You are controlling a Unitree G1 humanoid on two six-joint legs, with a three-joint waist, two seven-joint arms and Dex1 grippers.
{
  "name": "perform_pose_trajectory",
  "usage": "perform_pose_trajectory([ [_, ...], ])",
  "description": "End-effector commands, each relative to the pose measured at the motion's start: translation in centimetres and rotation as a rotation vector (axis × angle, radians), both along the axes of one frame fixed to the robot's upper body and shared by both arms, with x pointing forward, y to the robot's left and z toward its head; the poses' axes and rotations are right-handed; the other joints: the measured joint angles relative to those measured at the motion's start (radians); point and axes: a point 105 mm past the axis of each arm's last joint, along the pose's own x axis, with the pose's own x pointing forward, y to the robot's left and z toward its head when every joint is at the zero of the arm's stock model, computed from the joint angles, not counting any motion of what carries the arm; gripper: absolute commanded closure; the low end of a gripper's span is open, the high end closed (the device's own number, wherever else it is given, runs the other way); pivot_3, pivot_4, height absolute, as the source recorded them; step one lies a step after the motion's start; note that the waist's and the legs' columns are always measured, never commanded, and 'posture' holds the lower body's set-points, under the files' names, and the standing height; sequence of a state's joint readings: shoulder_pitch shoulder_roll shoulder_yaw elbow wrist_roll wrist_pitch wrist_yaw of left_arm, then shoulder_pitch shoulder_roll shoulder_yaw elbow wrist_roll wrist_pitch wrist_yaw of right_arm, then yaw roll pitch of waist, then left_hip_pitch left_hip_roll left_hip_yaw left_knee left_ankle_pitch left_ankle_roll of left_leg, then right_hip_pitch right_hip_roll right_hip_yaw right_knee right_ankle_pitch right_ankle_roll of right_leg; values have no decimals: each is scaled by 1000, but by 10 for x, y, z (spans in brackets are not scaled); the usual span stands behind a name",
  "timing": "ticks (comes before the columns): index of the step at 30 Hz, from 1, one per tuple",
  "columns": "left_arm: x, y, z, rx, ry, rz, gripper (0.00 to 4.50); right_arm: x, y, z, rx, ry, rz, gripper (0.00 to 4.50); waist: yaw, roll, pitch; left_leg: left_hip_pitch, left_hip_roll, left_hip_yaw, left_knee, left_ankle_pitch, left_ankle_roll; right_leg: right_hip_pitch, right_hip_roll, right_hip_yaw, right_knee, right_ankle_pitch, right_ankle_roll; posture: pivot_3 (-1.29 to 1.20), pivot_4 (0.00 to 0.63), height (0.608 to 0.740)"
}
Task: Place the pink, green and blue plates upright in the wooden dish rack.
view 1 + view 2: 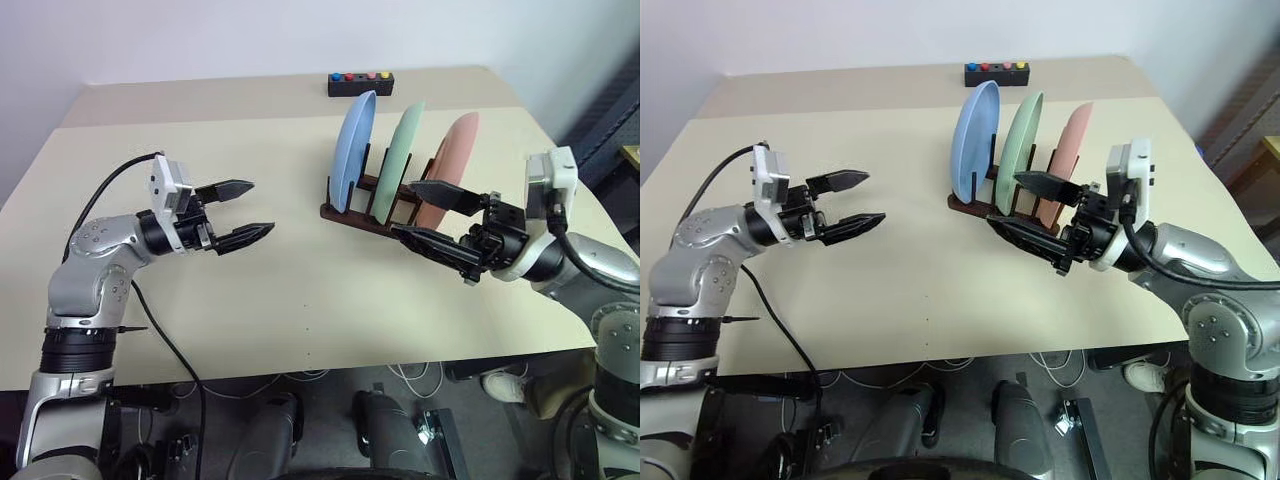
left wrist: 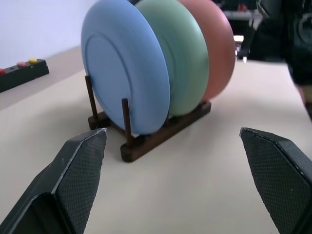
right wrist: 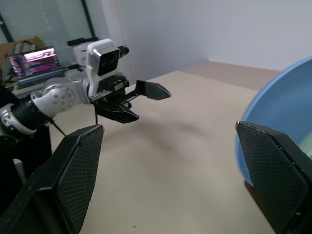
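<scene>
Three plates stand upright side by side in the wooden dish rack [image 1: 352,212]: the blue plate [image 1: 354,150] on the left, the green plate [image 1: 398,158] in the middle, the pink plate [image 1: 450,160] on the right. My right gripper [image 1: 428,213] is open and empty, hovering just in front of the rack's right end, level with the pink plate. Over the table's left half, my left gripper [image 1: 246,210] is open and empty, pointing toward the rack from well apart. The left wrist view looks at the blue plate [image 2: 124,83] and the rack [image 2: 156,134] between its fingers.
A small black box with coloured buttons [image 1: 360,83] lies at the table's far edge behind the rack. The beige table [image 1: 280,300] has bare room between the two grippers and along its front edge. A screen [image 3: 36,61] sits beyond the table on the left.
</scene>
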State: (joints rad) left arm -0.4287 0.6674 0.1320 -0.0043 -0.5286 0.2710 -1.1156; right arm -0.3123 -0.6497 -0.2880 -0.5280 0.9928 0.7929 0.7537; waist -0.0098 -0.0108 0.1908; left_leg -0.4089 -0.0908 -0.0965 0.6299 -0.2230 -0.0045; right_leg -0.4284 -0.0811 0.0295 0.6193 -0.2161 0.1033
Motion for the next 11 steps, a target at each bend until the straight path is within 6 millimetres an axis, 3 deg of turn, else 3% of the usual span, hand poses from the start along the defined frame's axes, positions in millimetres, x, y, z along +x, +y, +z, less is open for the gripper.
perform_pose_trajectory([
  [1,-5,4,10,29,-81,13,0,-9,8,7,0,-55,36,61,0,0,0,0,0,0,0,0,0,0,0,0,0,0,0,0,150,740],
  [11,-9,6,4,34,-59,-1,0,-3,17,2,-50,-65,39,61,-1,0,0,0,0,0,0,0,0,0,0,0,0,0,0,0,150,740],
])
